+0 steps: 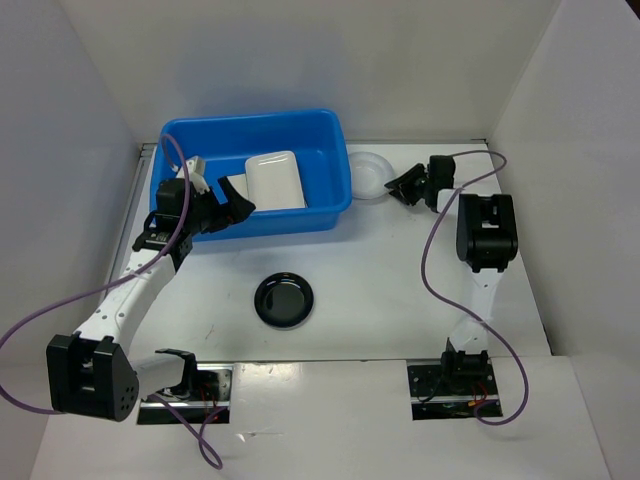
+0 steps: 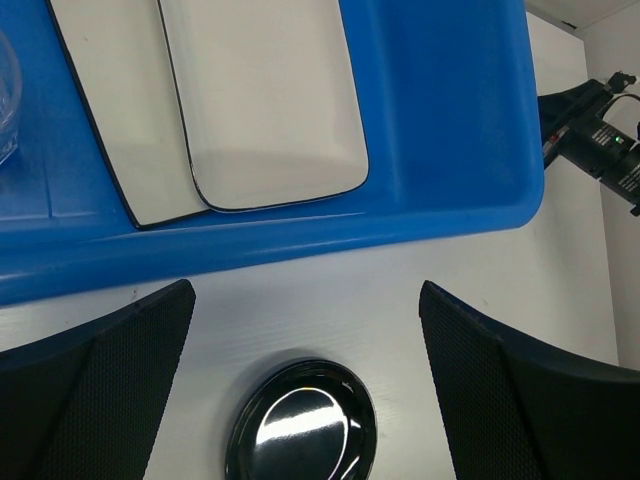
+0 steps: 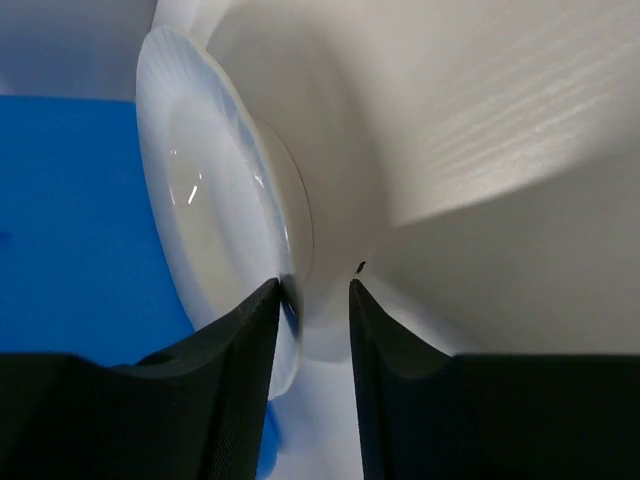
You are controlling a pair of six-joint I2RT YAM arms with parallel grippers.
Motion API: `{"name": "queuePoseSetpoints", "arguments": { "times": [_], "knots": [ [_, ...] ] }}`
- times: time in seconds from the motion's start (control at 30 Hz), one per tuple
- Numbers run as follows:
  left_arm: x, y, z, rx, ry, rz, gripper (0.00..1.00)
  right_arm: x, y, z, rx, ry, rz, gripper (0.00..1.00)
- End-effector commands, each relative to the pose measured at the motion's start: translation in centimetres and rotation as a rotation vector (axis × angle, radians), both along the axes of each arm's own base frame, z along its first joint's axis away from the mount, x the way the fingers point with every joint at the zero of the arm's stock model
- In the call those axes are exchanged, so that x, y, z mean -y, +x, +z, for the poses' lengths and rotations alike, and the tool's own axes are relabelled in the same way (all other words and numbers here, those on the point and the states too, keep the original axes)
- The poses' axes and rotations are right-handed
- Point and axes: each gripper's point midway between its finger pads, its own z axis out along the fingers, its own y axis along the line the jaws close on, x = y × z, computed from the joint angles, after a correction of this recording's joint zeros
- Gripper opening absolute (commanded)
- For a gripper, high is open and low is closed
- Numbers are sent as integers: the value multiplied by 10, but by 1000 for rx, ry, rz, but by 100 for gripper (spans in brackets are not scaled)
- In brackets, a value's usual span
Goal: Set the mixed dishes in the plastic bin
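The blue plastic bin [image 1: 250,120] holds a rounded pale plate [image 2: 265,100] lying on a square white plate with a dark rim [image 2: 110,120], and a clear cup [image 2: 5,100] at the left edge. A black saucer [image 1: 284,299] lies on the table in front of the bin, also below my left gripper [image 2: 305,300], which is wide open and holds nothing. That gripper [image 1: 235,205] hovers at the bin's near wall. A white bowl [image 1: 368,170] sits right of the bin. My right gripper [image 3: 313,285] straddles the bowl's [image 3: 200,220] rim, jaws narrowed, one finger on the rim, a gap at the other.
White walls enclose the table on three sides. The bin's right wall [image 3: 70,220] stands just left of the bowl. Purple cables trail from both arms along the table's sides. The arm bases sit at the near edge.
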Motion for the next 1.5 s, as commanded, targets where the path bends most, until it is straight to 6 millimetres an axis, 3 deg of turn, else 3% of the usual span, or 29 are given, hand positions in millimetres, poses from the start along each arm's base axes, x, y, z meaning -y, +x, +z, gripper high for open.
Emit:
{"name": "queuePoseSetpoints", "arguments": {
  "times": [0.0,0.2,0.43,0.57,0.6,0.7,0.9,0.93,1.0,1.03,1.07,1.2,1.27,1.33,1.37,1.47],
  "knots": [
    [-2,4,7,28,15,-9,100,-7,8,-7,1,-38,11,38],
    [-2,5,11,40,22,-12,100,-14,14,-5,12,-30,30,38],
    [-2,6,10,31,23,-12,100,-22,13,-11,4,-19,54,1],
    [-2,6,10,31,23,-12,100,-20,9,-8,3,-26,45,0],
    [-2,6,10,31,23,-12,100,-18,12,8,34,-34,34,0],
    [-2,6,10,31,23,-12,100,-10,2,17,36,-62,-5,0],
    [-2,5,11,40,22,-12,100,9,-10,95,161,-107,-94,0],
    [-2,5,11,40,22,-12,100,15,-16,118,199,-124,-127,0],
    [-2,4,15,51,21,-12,100,23,-21,145,243,-150,-163,0],
    [-2,4,15,51,21,-12,100,29,-27,151,237,-169,-195,0],
    [-2,3,18,60,20,-12,100,31,-34,179,289,-177,-206,0],
    [-2,2,19,66,11,-8,100,38,-52,241,393,-241,-212,0],
    [0,0,23,77,6,-16,100,31,-61,264,434,-249,-184,0],
    [0,0,23,77,6,-16,100,12,-69,293,496,-264,-117,0],
    [3,-1,23,77,6,-26,100,5,-73,292,479,-280,-89,0],
    [4,-3,27,86,1,-34,100,-43,-85,317,548,-306,47,0]
  ]
}}
